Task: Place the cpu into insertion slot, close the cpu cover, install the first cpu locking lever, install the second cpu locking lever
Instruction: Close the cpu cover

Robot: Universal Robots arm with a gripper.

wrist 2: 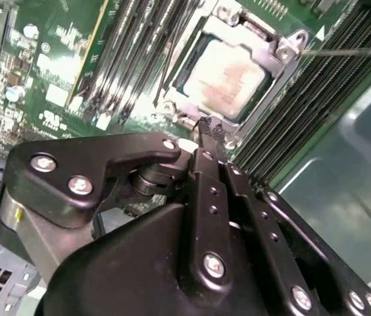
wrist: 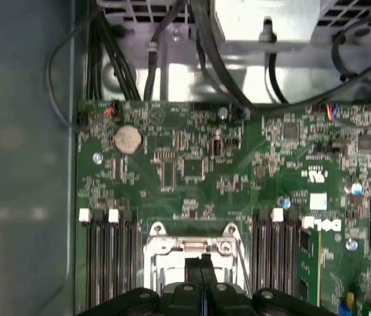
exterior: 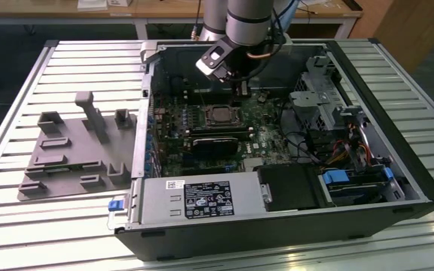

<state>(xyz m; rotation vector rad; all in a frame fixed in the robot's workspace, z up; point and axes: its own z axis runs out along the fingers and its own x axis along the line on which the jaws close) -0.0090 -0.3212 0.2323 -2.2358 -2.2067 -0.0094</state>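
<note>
Sitting in the insertion slot [exterior: 208, 116] at the middle of the exterior view, the cpu [wrist 2: 228, 76] shows its pale top through the cpu cover [wrist 2: 284, 45], which lies down over it. The gripper [wrist 2: 208, 131], fingers pressed together and pinching nothing, pokes at the cover's edge. A thin locking lever [wrist 2: 353, 51] looks unlatched; the tips could slip off such wire and gouge the green board [wrist: 192, 168].

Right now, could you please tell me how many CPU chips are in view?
1. The cpu sits on the green circuit board, just beyond the gripper; others may be hidden under the arm.
</note>
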